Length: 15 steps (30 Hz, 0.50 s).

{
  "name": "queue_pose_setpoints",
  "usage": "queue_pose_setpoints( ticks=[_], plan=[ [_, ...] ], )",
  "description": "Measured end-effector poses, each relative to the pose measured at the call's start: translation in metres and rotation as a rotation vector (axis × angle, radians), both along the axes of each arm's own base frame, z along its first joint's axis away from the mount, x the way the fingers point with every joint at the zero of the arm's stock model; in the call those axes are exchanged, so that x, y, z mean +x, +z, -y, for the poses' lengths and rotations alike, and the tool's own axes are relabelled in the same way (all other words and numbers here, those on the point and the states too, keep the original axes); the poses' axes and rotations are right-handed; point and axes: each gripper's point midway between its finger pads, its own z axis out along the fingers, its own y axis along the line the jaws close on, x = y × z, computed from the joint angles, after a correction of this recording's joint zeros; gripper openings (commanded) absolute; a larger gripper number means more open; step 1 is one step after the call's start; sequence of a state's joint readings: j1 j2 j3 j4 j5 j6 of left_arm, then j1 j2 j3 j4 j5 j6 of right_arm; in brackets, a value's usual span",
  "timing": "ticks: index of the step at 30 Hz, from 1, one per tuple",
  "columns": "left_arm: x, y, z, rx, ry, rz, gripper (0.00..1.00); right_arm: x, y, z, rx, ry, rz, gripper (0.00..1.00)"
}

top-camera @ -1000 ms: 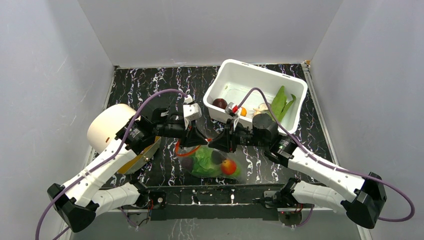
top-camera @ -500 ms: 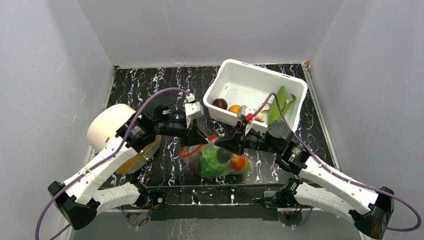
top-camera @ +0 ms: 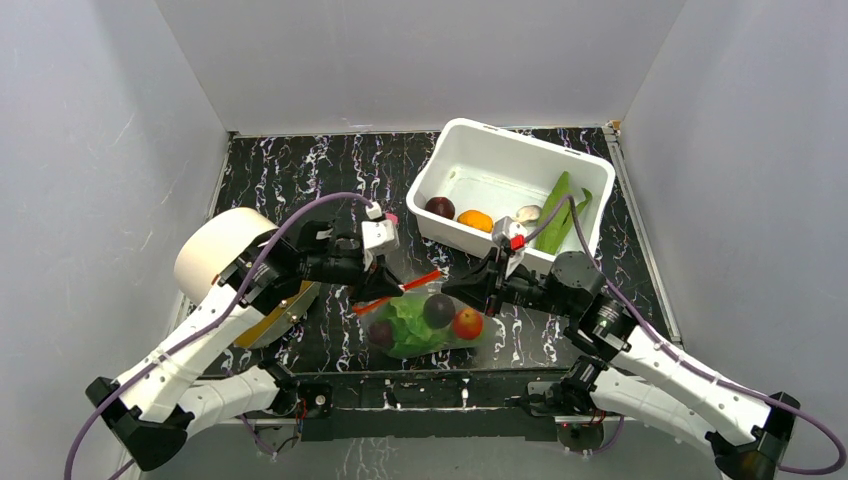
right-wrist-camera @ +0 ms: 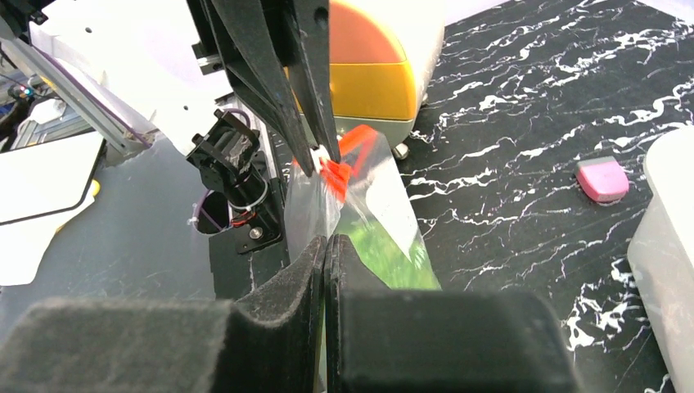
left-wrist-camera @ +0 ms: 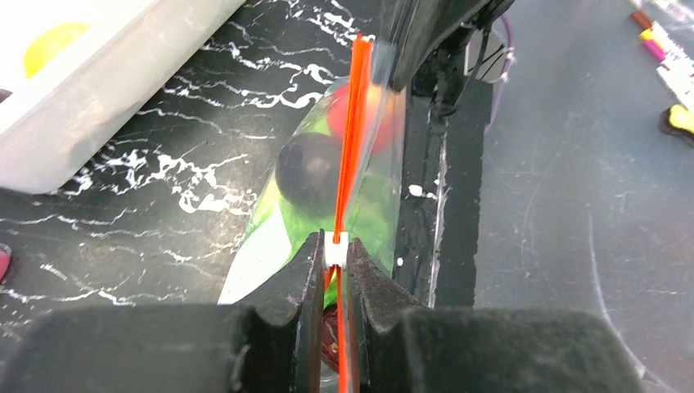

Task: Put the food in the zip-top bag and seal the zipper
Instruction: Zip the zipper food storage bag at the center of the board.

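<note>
From the top camera I see the zip-top bag (top-camera: 425,325) held up over the front edge of the black marbled table (top-camera: 300,170), between the two arms and just in front of the white tub (top-camera: 445,140). Its zipper (top-camera: 400,291) runs slantwise from the left gripper (top-camera: 376,297) to the right gripper (top-camera: 448,288). Inside the bag I make out the cabbage (top-camera: 405,322), a dark purple round (top-camera: 437,310) and the tomato (top-camera: 467,324). The tub holds another purple round (top-camera: 439,207), the orange piece (top-camera: 474,220), a mushroom (top-camera: 528,213) and the green pods (top-camera: 558,205).

On the left wrist camera, my left fingers are squeezed nearly together on a small white slider (left-wrist-camera: 335,249) sitting on the orange-red strip. The strip runs straight away from them towards the other gripper, with the bag's contents to either side of it.

On the right wrist camera, the right fingers are pressed tight with the clear plastic of the bag's edge pinched between them. The left fingers grip the strip just beyond. A small pink block (right-wrist-camera: 602,179) lies on the table near the tub.
</note>
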<state>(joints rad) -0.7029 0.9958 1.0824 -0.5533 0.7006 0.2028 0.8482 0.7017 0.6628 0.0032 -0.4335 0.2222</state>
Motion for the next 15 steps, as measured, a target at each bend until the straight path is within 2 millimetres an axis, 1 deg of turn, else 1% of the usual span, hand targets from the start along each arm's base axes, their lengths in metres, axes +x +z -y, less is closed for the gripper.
queue_pose_setpoints(
  ticks=[4, 5, 7, 9, 10, 13, 15],
  plan=[
    [-0.002, -0.006, -0.013, 0.049, 0.001, 0.051, 0.00, -0.002, -0.003, 0.010, 0.011, -0.040, -0.026, 0.00],
    [-0.003, -0.007, -0.015, 0.059, -0.002, 0.057, 0.00, -0.003, -0.001, 0.012, 0.017, -0.043, -0.026, 0.04],
    [-0.004, -0.009, -0.017, 0.071, -0.014, 0.066, 0.00, -0.005, 0.001, 0.012, 0.028, -0.036, -0.030, 0.24],
    [-0.007, -0.013, -0.019, 0.087, -0.023, 0.057, 0.00, -0.007, 0.000, 0.007, 0.030, -0.011, -0.051, 0.43],
    [-0.007, -0.014, -0.019, 0.088, -0.028, 0.051, 0.00, -0.008, 0.000, 0.004, 0.034, 0.006, -0.061, 0.50],
    [-0.009, -0.014, -0.016, 0.078, -0.042, 0.036, 0.00, -0.010, 0.000, -0.004, 0.043, 0.046, -0.077, 0.55],
    [-0.009, -0.012, -0.013, 0.059, -0.049, 0.036, 0.00, -0.008, -0.007, -0.011, 0.030, 0.064, -0.099, 0.55]
  ],
)
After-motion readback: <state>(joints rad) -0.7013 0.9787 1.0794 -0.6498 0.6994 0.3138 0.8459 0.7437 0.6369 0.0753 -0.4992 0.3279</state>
